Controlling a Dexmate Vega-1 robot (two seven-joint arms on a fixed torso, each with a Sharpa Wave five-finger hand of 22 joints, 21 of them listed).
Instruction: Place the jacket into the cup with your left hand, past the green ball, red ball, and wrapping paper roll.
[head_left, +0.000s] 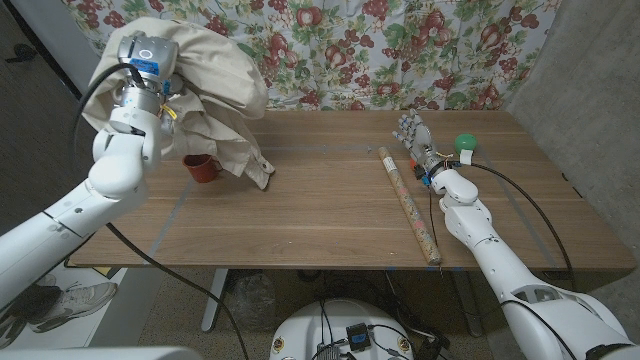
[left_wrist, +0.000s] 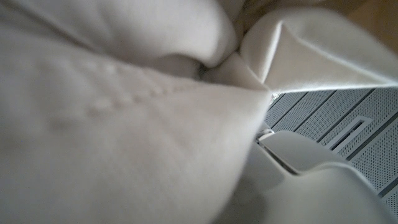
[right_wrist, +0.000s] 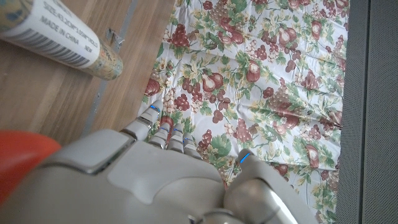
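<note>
From the head view, the jacket (head_left: 205, 75) hangs bunched from the raised left robot hand (head_left: 150, 85), which is wrapped in the cloth and grips it up high, presumably so that the trailing hem clears the counter (head_left: 320, 220) and can be fed down into the small red cup (head_left: 203, 167). The cup stands upright on the counter's far left part, just below and beside the hanging folds, whose lowest corner drapes to the counter right next to it. The wrapping paper roll (head_left: 408, 205) lies lengthwise right of the middle, and the green ball (head_left: 465, 144) sits near the far right edge behind the right robot hand (head_left: 415, 135), which stands upright beside the roll with fingers apart and nothing in it, apparently parked out of the way. In the left wrist view, pale jacket fabric (left_wrist: 124, 112) presses against the lens, so the robot hand's grip cannot be judged there. In the right wrist view, the back of the right robot hand (right_wrist: 161, 174) shows with the roll's labelled end (right_wrist: 62, 37) nearby and something red (right_wrist: 18, 162), perhaps the red ball, blurred at the edge.
</note>
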